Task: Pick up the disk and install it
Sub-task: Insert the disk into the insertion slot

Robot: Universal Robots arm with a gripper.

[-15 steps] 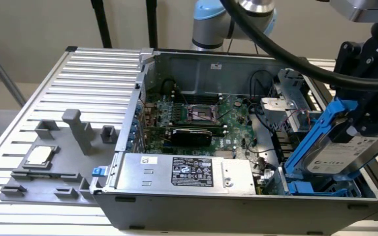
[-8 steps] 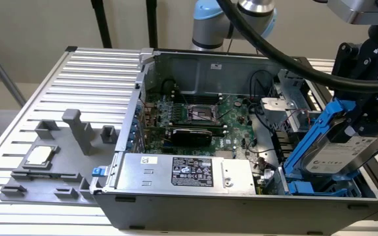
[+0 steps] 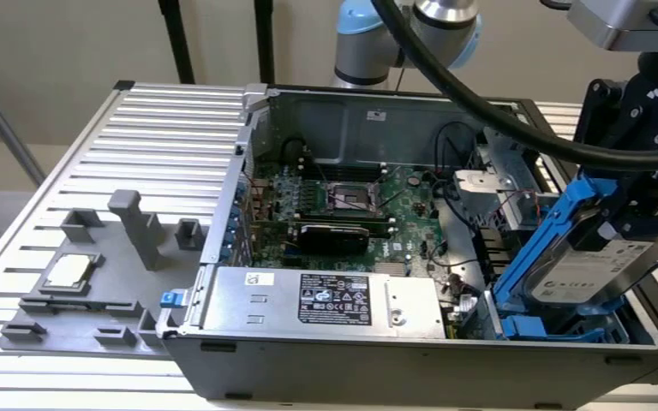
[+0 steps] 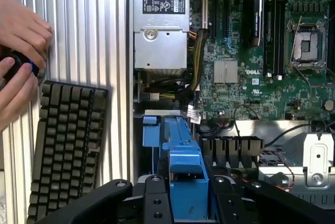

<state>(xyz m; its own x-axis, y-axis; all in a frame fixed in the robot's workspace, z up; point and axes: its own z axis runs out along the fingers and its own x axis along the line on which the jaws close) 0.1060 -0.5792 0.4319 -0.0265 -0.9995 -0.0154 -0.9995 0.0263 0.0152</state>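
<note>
The disk (image 3: 589, 272) is a silver-grey drive with a white label in blue carrier rails. It hangs tilted on edge over the front corner of the open computer case (image 3: 421, 360), at the exterior view's right. My gripper (image 3: 632, 224) is shut on its upper end. Its lower end reaches down to the blue drive bay (image 3: 558, 329). In the wrist view the blue carrier of the disk (image 4: 186, 174) sits clamped between the black fingers (image 4: 156, 198) of my gripper (image 4: 188, 200), above the bay's blue guides (image 4: 175, 130).
Inside the case are a silver power supply with a black label (image 3: 329, 300), the motherboard (image 3: 346, 197) and loose cables (image 3: 455, 257). A grey fixture holding a small square chip (image 3: 66, 274) stands on the slatted table (image 3: 134, 137). A keyboard (image 4: 65, 145) and a person's hands (image 4: 18, 51) lie beside the case.
</note>
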